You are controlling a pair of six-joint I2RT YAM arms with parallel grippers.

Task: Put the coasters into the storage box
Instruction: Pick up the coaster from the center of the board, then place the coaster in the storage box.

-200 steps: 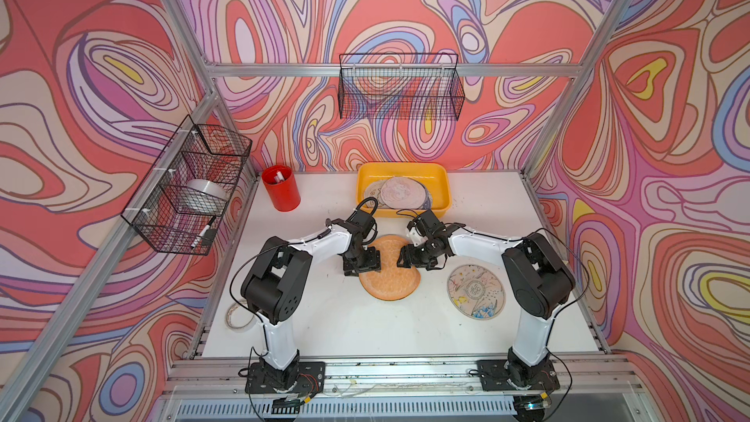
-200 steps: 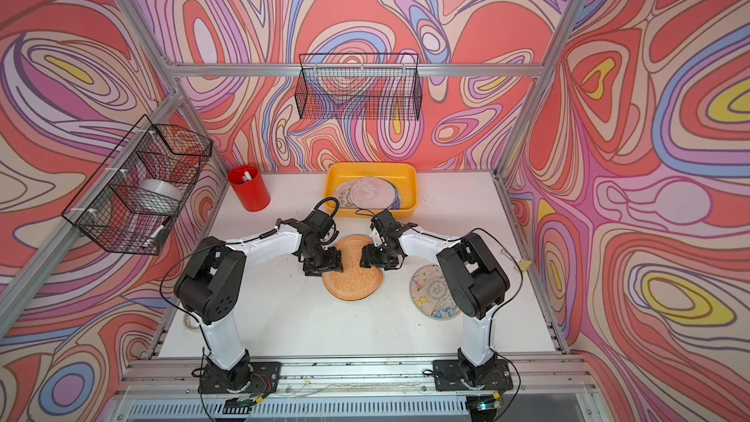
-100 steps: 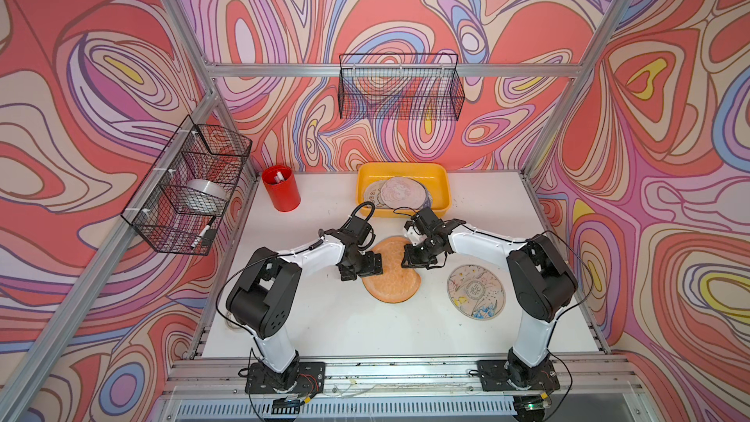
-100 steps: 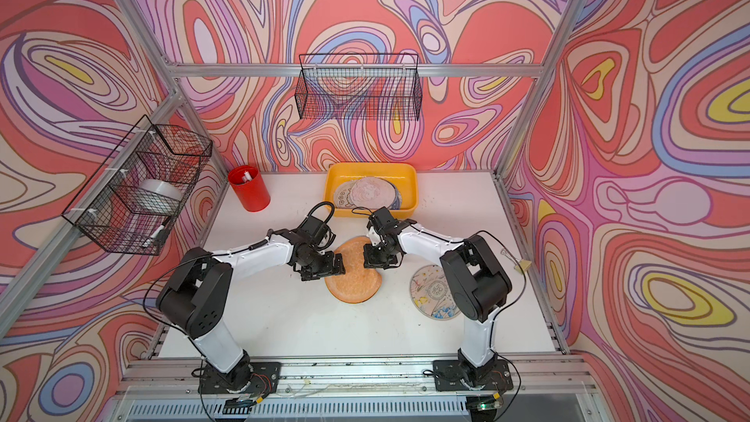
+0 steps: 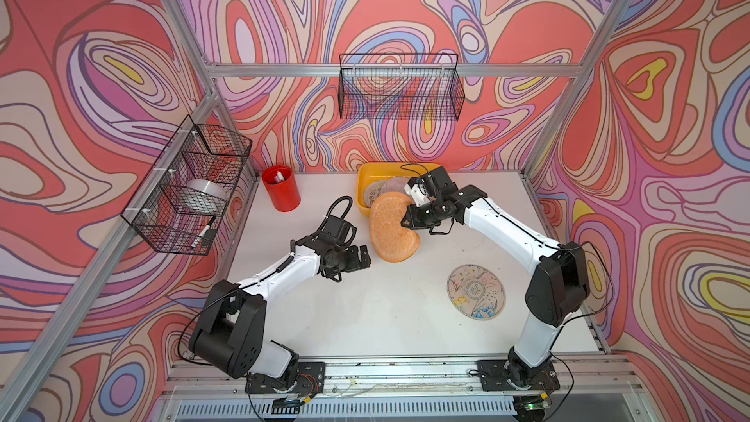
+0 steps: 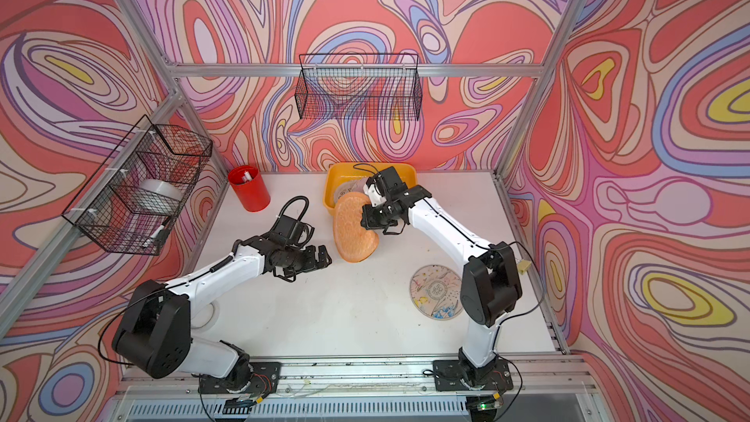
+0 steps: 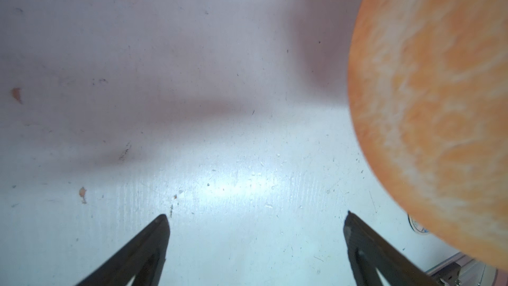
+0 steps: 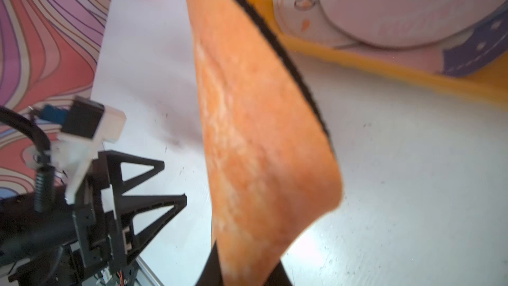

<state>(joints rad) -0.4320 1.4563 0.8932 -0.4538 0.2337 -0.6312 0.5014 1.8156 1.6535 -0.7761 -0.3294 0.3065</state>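
Swirling red, pink and lilac walls (image 5: 121, 75) enclosed a white table (image 5: 365, 318), scuffed and speckled with crumbs. A white-and-black left arm (image 5: 280, 274) and right arm (image 5: 507, 233) reached in from the near edge. One black wire basket (image 5: 399, 87) hung on the far wall. Another basket (image 5: 190, 192) on the left wall held a whitish tape ring (image 5: 205, 192).

At the far middle of the table sat the storage box (image 5: 362, 180), a shallow yellow plastic tray. Pale printed coasters (image 5: 389, 187) and a blue coaster (image 8: 478, 50) lay inside it. The right arm's wrist hung over the box and hid much of its right side. A red cylindrical cup (image 5: 281, 188) stood to its left.

The right claw (image 5: 405, 222), pressed together, pinched the right edge of the orange coaster (image 5: 387, 233), a floppy disc with a fuzzy mottled face and black backing. The disc hung tilted and bent, its far end overlapping the box's near-left corner in both top views. Whether its near end touched the table could not be told. A second earlier it had lain flat between both claws.

The left claw (image 5: 366, 256) had since let go and risen a little. Its black fingers were spread wide with nothing between them, just beside the disc. One printed coaster (image 5: 477, 292) lay flat near the right, well apart from the box.
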